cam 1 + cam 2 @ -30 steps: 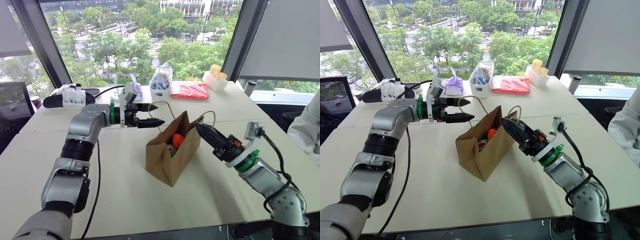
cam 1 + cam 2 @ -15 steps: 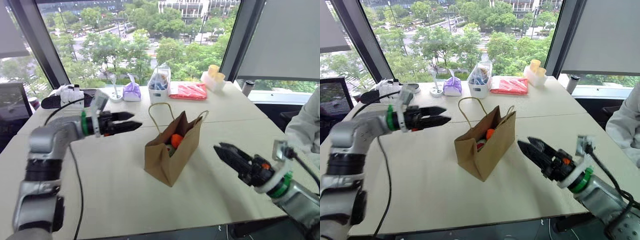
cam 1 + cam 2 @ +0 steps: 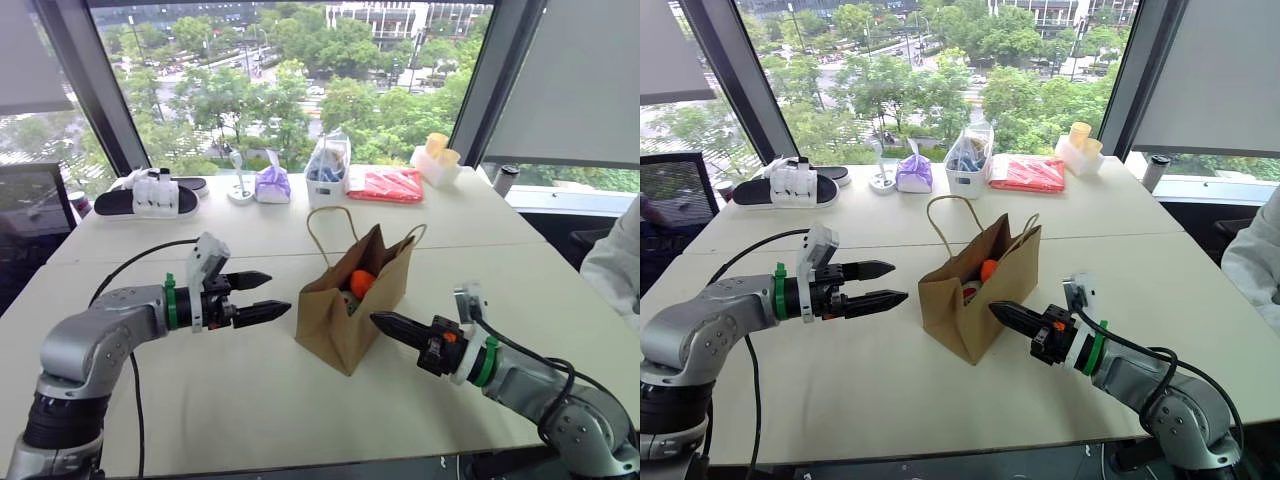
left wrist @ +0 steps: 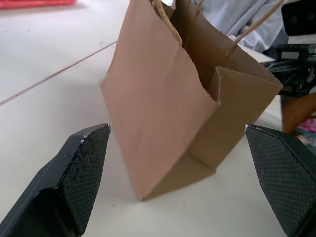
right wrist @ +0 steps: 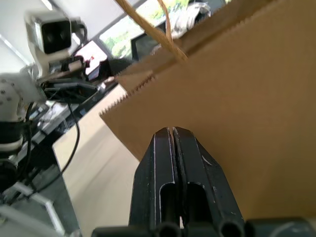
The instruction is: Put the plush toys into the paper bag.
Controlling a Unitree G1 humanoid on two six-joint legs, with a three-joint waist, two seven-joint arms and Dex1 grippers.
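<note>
Plush toys sit inside the paper bag, which stands upright and open-topped near the middle of the table; in the left eye view the orange toy shows at the mouth and only a sliver of the green toy beneath it. The left tool hangs above the table beside the bag, its fingers apart and empty. The right tool points at the bag's near side from the other flank, fingers pressed together on nothing; whether the tip touches the paper I cannot tell. Along the window edge lie a purple pouch, a clear plastic bag of blue items and a red packet.

In the left wrist view, the two black fingers stand wide on either side of the bag, clear of it.

In the right wrist view, the closed fingers rise right against the bag's brown wall, twine handles above.
</note>
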